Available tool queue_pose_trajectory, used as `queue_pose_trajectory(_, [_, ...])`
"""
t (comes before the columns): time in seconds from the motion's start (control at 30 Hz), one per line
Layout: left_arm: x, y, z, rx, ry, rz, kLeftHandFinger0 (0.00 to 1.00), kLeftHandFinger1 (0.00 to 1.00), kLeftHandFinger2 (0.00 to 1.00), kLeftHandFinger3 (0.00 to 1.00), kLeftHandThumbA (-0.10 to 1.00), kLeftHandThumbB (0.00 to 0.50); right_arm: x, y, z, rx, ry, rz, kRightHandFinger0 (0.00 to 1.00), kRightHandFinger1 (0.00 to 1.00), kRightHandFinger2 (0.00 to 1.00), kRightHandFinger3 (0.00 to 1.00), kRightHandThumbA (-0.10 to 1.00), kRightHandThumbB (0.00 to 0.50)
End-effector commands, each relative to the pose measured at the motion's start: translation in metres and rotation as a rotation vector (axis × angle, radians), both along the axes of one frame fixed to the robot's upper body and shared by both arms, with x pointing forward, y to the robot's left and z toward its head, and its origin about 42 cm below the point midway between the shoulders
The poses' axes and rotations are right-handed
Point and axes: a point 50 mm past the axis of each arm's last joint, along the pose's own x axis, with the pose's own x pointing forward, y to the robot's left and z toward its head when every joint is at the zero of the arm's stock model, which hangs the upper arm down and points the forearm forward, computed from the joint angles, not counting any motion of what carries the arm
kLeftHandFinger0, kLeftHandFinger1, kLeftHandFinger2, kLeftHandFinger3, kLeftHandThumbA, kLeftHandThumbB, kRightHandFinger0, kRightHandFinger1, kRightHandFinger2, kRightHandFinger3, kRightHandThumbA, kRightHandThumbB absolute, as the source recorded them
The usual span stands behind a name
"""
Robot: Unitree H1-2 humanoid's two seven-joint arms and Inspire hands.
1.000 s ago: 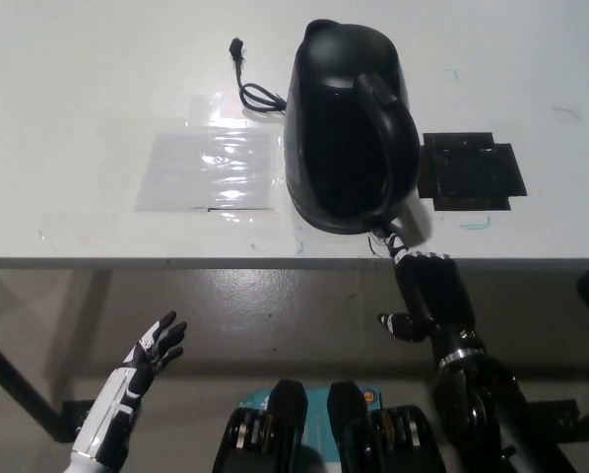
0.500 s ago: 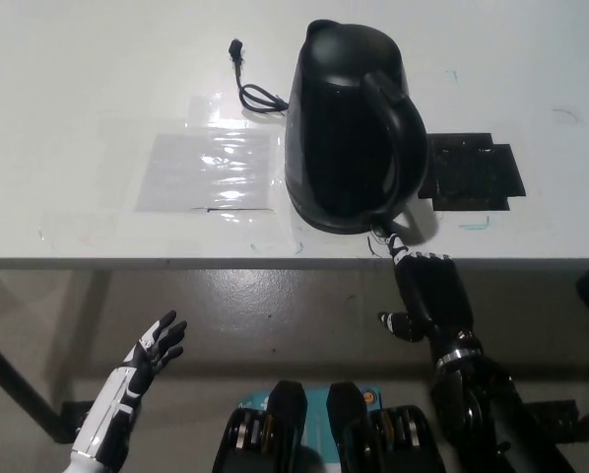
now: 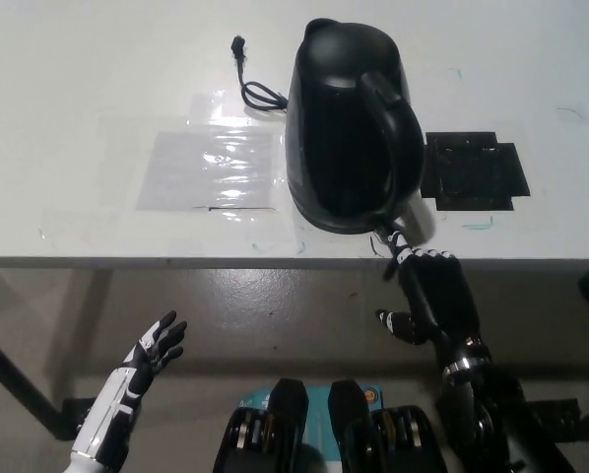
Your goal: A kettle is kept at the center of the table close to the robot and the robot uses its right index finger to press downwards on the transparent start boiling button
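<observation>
The black right hand (image 3: 432,291), one finger extended and holding nothing, points up at the near base of the tall black plastic kettle (image 3: 349,123) just beyond; the open white left hand (image 3: 155,350) rests near-left.

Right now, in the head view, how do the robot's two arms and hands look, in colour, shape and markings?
The left hand is white with black fingers and dark lines along its slim forearm. The right hand is black and blocky, with white marks on its knuckles and thumb; a shiny metal ring sits at its wrist, above a thick black arm. No loose cables show on either arm.
</observation>
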Motion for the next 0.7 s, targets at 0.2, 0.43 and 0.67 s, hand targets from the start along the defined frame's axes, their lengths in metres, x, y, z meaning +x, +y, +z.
queue_pose_trajectory(0.2, [0.000,0.001,0.013,0.018,-0.066,-0.024,1.00,1.00,1.00,1.00,1.00,0.346,-0.027,0.004,0.030,0.070,-0.124,0.129,1.00,1.00,1.00,1.00,1.00,0.348])
queue_pose_trajectory(0.43, [0.003,0.000,0.015,0.012,-0.073,-0.023,1.00,1.00,1.00,1.00,1.00,0.359,-0.045,-0.007,0.031,0.101,-0.123,0.149,1.00,1.00,1.00,1.00,1.00,0.342])
queue_pose_trajectory(0.67, [0.004,0.001,0.013,0.013,-0.073,-0.023,1.00,1.00,1.00,1.00,1.00,0.343,-0.082,-0.033,0.032,0.207,-0.249,0.159,1.00,1.00,1.00,1.00,1.00,0.309])
